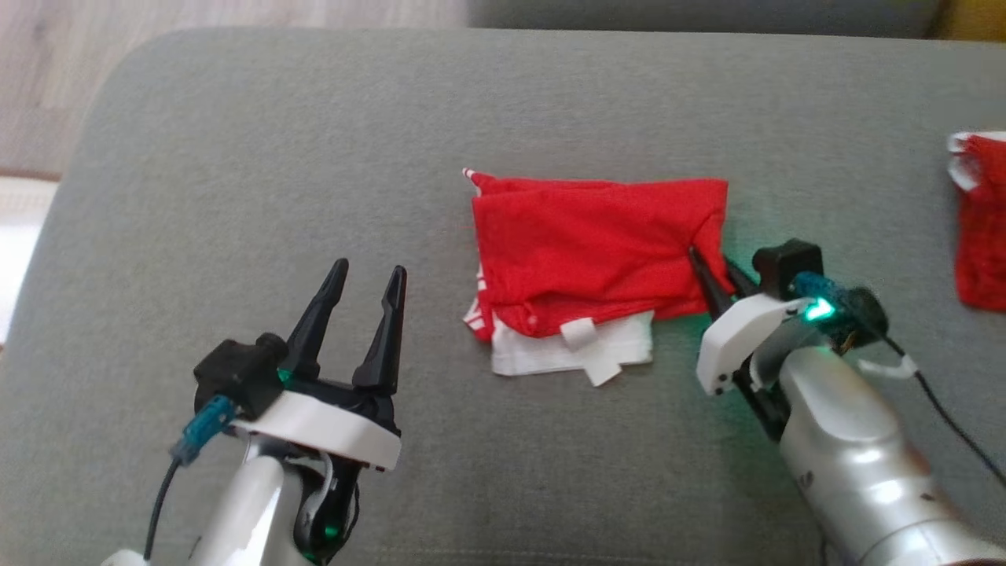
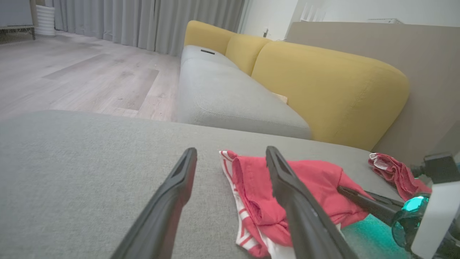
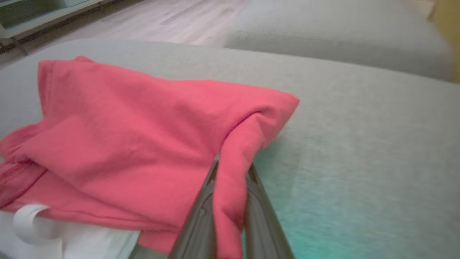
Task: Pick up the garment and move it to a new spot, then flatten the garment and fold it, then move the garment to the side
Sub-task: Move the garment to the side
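Pinching edge of folded red-and-white garment [image 1: 589,244]: right gripper [image 1: 710,259] | left gripper [image 1: 369,269] agape, empty

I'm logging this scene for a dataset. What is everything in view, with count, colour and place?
garment: one, red with white, folded at the pad's middle
second garment: one, red with white trim, at the pad's right edge
pad: one, grey, under both garments
sofa: one, yellow back and grey seat, beyond the pad
curtains: one set, grey, at the far wall
floor: one, pale wood, beside the sofa
left tool: one, dark fingers, open, left of the garment
right tool: one, dark fingers, shut on the garment's right edge
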Available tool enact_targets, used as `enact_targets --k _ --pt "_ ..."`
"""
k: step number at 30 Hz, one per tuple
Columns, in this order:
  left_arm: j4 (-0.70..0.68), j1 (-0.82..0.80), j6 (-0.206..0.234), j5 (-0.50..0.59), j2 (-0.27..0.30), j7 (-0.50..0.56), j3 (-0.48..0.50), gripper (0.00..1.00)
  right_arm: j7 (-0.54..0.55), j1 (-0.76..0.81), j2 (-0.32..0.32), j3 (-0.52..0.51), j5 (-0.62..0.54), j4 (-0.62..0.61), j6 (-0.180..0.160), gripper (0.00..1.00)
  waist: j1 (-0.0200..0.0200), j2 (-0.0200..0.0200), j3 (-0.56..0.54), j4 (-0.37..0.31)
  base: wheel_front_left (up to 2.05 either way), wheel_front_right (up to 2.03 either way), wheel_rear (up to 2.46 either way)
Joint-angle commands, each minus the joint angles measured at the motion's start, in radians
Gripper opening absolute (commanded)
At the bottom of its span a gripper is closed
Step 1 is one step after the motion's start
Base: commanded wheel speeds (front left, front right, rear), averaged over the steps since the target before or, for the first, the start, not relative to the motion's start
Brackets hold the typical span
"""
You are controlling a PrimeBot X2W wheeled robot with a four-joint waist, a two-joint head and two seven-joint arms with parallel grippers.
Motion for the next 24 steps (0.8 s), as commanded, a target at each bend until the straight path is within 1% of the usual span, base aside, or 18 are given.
enact_targets --k 1,5,8,12,15,19,24 --pt "-0.034 -0.035 -0.006 0.006 0.003 -0.006 0.034 1.00 -0.016 -0.040 -0.009 0.017 -0.013 -0.021 -0.001 0.00 0.0000 0.0000 -0.016 -0.028 0.00 0.00 0.00" --pt "-0.042 -0.032 -0.006 0.008 0.003 -0.006 0.032 1.00 -0.035 -0.063 -0.048 0.046 -0.077 -0.031 -0.001 0.00 0.0000 0.0000 -0.030 -0.085 0.00 0.00 0.00" --pt "-0.052 -0.032 -0.006 0.007 0.003 -0.006 0.026 1.00 -0.041 -0.084 -0.089 0.080 -0.108 -0.050 -0.001 0.00 0.0000 0.0000 -0.033 -0.135 0.00 0.00 0.00" --pt "-0.057 -0.033 -0.006 0.011 0.003 -0.006 0.020 1.00 -0.037 -0.124 -0.165 0.113 -0.117 -0.077 -0.001 0.00 0.0000 0.0000 -0.023 -0.198 0.00 0.00 0.00" --pt "-0.061 -0.046 -0.006 0.017 0.003 -0.006 0.010 1.00 -0.024 -0.160 -0.241 0.136 -0.114 -0.096 -0.001 0.00 0.0000 0.0000 0.000 -0.230 0.00 0.00 0.00" --pt "-0.065 -0.072 -0.006 0.023 0.003 -0.006 0.003 1.00 -0.006 -0.217 -0.341 0.140 -0.093 -0.111 -0.001 0.00 0.0000 0.0000 0.044 -0.253 0.00 0.00 0.00" --pt "-0.063 -0.107 -0.006 0.035 0.005 -0.006 -0.011 1.00 0.012 -0.286 -0.446 0.100 -0.086 -0.089 -0.001 0.00 0.0000 0.0000 0.110 -0.255 0.00 0.00 0.00"
